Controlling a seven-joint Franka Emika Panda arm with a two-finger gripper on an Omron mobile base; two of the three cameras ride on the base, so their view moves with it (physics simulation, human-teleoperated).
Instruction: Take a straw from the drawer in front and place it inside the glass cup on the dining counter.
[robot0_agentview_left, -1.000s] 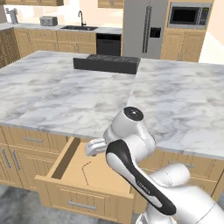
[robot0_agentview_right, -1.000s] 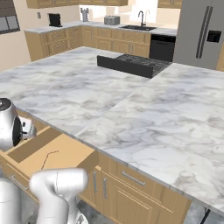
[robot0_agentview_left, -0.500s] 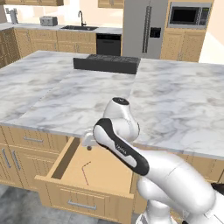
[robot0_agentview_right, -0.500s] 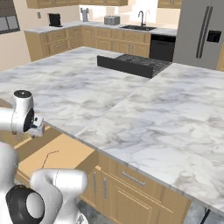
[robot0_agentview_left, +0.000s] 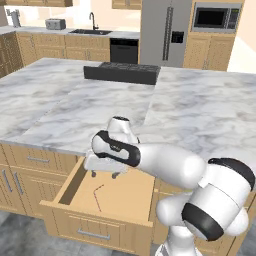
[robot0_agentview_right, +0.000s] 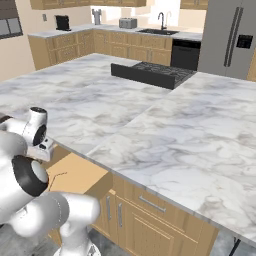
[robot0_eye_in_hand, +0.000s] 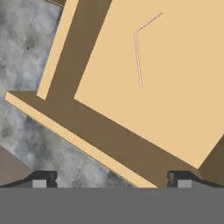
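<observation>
Hovering wide-spread tool (robot0_eye_in_hand: 112, 177), thin bent straw (robot0_eye_in_hand: 139, 52), flat light-wood drawer (robot0_eye_in_hand: 87, 144) floor

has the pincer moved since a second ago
Yes. In the left base view the pincer has moved slightly right and down, from over the drawer's back left part to above its open middle, near the straw. Its jaws stand open.

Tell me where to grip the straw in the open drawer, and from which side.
Grip the straw on its long straight section, away from the bend, probably near mid-length. Come straight down from above: it lies flat on the drawer floor, apart from the walls, so no side approach fits. Set the open tool so its fingers close across the thin shaft, not along it.
</observation>
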